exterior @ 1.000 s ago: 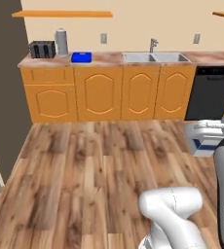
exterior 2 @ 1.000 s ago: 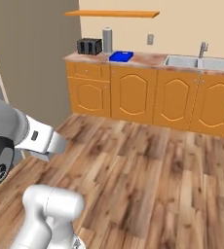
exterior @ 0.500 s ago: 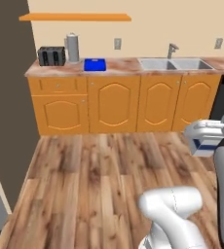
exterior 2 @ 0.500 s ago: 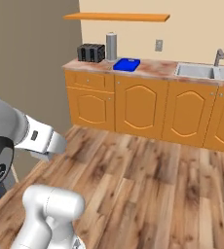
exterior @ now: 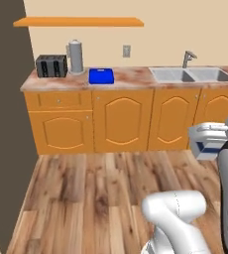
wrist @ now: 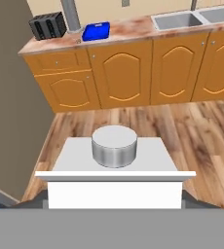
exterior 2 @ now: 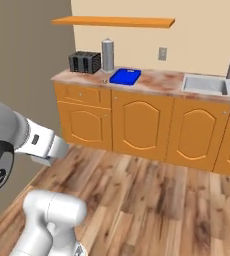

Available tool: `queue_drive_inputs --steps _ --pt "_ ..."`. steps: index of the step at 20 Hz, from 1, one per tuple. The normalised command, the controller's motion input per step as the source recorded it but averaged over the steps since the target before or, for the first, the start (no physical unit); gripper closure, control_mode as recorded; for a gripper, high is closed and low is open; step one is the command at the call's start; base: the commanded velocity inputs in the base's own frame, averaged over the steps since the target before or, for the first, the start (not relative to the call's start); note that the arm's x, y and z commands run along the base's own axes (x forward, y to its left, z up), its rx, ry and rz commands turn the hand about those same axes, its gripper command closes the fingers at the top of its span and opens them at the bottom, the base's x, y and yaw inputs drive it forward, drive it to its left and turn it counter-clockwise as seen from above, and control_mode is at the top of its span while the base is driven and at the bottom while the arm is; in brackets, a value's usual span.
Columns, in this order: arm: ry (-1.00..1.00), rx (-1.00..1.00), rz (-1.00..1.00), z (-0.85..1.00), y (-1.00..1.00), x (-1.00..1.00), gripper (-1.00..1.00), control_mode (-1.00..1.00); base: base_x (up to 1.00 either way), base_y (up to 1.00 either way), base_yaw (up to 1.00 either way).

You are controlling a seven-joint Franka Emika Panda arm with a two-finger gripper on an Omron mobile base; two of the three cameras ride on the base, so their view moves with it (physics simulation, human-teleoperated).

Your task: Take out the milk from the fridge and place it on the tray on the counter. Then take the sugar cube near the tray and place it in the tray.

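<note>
Milk (exterior: 207, 147) out of fridge, carried low over plank floor (exterior: 86, 183), well short of table (exterior: 136, 77). Pincer (wrist: 114, 200) clamped on carton: dark tips at both sides of white body, so grasping milk. Tray (exterior: 101, 76) bare, beside steel canister (exterior: 76, 57) and black toaster (exterior: 51, 65).

Done: fetch. Left: approach table, set carton in tray, then pick sugar cube & drop it in too. Cube too small to make out for sure.

Carton: white gable-top, dk blue band, grey round cap. Tray: flat glossy blue, rounded corners, low rim. Table top: reddish marbled stone over orange cabinets w/ arched panels, small knobs. Floor: streaky brown wood.
</note>
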Motion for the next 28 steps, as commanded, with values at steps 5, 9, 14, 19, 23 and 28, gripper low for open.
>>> queue_drive_inputs --steps 5,9,14,19,23,28 --pt "0.00 0.00 0.00 0.00 0.00 0.00 1.00 1.00 1.00 0.31 0.00" --pt "0.00 0.00 0.00 0.00 0.00 0.00 1.00 1.00 1.00 0.27 0.00" --pt "0.00 0.00 0.00 0.00 0.00 0.00 1.00 1.00 1.00 0.17 0.00" --pt "0.00 0.00 0.00 0.00 0.00 0.00 1.00 1.00 1.00 0.27 0.00" --pt "0.00 0.00 0.00 0.00 0.00 0.00 1.00 1.00 1.00 0.42 0.00" --pt "0.00 0.00 0.00 0.00 0.00 0.00 1.00 1.00 1.00 0.46 0.00"
